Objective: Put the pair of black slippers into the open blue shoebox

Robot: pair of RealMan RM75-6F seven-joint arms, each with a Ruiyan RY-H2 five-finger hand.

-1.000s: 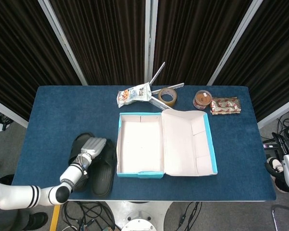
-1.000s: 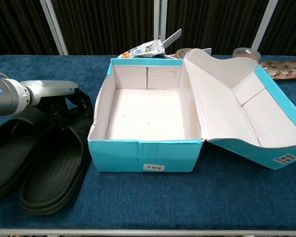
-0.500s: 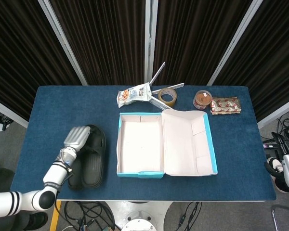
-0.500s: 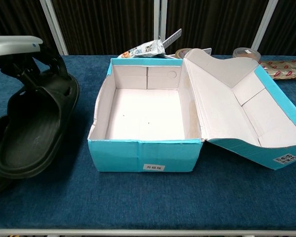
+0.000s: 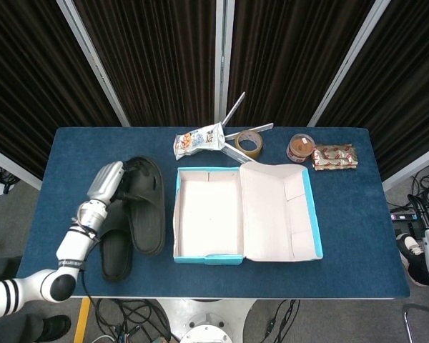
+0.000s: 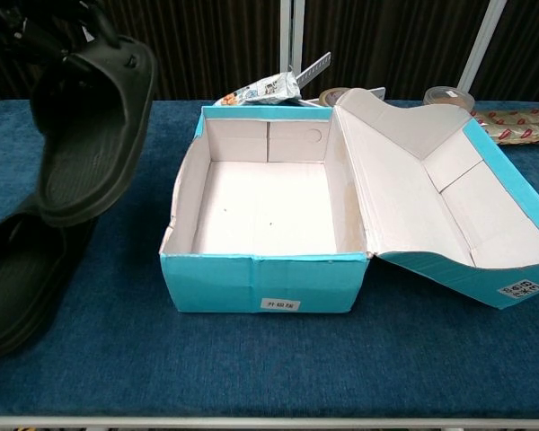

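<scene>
1. Black curtains hang behind your blue cloth-covered table (image 5: 343, 236).
2. Your left hand (image 5: 107, 181) grips the strap end of one black rubber slipper (image 6: 90, 126), fingers clamped on it; the slipper hangs lifted, tilted heel-down, left of the box.
3. The second black slipper (image 6: 18, 283) lies flat on the table, near-left, partly under the lifted one.
4. The open blue cardboard shoebox (image 6: 260, 278) sits mid-table, its white inside bare, lid (image 6: 449, 206) folded out to the right.
5. Along the far edge: a crinkled snack bag (image 5: 198, 141), a roll of brown tape (image 5: 248, 143), a round tin (image 5: 300, 148), a patterned packet (image 5: 335, 156).
6. Your right hand is visible at the right edge of the head view.
</scene>
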